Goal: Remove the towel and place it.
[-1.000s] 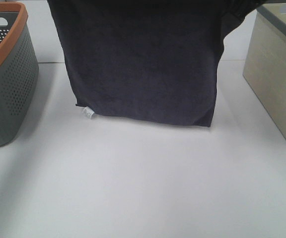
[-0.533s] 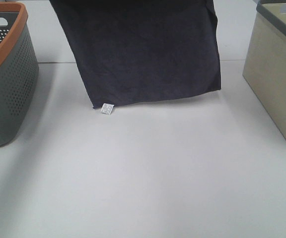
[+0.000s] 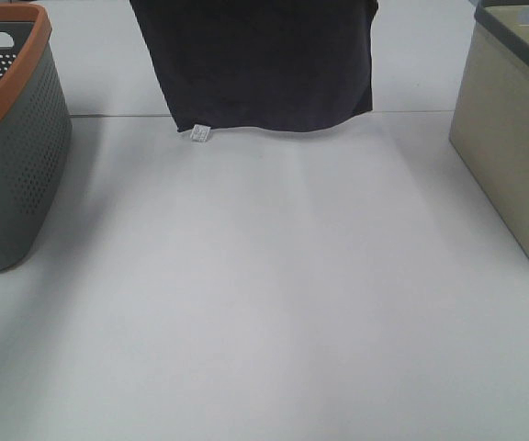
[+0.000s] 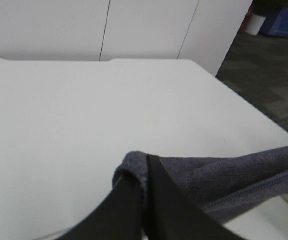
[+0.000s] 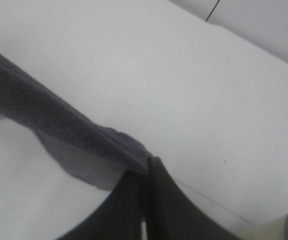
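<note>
The dark charcoal-purple towel (image 3: 260, 60) hangs in the air at the top middle of the exterior high view, its lower hem with a small white label (image 3: 199, 134) above the far part of the white table (image 3: 264, 294). Both grippers are out of that view above the frame. In the left wrist view my left gripper (image 4: 144, 172) is shut on one top corner of the towel (image 4: 224, 177). In the right wrist view my right gripper (image 5: 145, 172) is shut on the other top corner of the towel (image 5: 49, 120).
A grey perforated basket with an orange rim (image 3: 12, 138) stands at the left edge of the table. A beige bin with a grey rim (image 3: 512, 138) stands at the right edge. The table's far edge runs behind the towel.
The towel has moved away from the camera; its lower hem went from mid-frame to near the top. It hangs narrower now.
</note>
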Action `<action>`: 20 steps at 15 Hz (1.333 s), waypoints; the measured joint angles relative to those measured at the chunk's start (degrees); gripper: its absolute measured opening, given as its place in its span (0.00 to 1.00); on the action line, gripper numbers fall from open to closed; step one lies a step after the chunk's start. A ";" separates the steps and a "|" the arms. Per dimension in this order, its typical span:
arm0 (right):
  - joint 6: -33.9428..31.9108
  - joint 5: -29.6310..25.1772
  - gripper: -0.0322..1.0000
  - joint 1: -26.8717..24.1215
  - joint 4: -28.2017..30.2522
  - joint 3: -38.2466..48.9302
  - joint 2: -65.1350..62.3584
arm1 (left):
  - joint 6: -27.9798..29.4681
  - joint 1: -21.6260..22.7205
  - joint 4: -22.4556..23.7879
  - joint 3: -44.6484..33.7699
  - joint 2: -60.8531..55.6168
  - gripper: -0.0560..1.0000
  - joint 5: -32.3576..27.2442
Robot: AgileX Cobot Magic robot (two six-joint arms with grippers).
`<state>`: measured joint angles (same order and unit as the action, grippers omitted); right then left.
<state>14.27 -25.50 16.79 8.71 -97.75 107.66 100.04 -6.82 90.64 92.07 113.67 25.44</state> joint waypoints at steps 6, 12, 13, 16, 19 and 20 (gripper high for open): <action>-0.06 11.06 0.05 0.00 -1.38 34.09 -9.45 | -3.21 -3.84 1.03 -23.09 -0.92 0.05 -0.40; 0.00 16.96 0.05 0.00 -4.07 49.56 -14.44 | -3.61 -10.20 0.23 -30.71 -2.81 0.05 -9.28; 0.06 17.36 0.05 0.00 -4.07 50.88 -14.44 | -3.61 -10.66 -0.57 -32.66 -2.81 0.05 -9.51; 2.18 18.16 0.05 0.00 -4.41 54.55 -14.44 | -3.61 -11.12 -1.78 -38.50 -2.81 0.05 -8.25; 20.74 18.11 0.05 0.57 -4.53 59.24 -14.27 | -3.61 -11.23 -1.83 -41.14 -2.81 0.05 -6.53; 27.04 18.16 0.05 1.32 -4.76 60.10 -14.21 | -3.61 -11.23 -1.78 -41.25 -2.81 0.05 -6.99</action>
<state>41.31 -7.33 18.11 3.95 -37.64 93.45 96.43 -18.05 88.87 50.82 110.87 18.45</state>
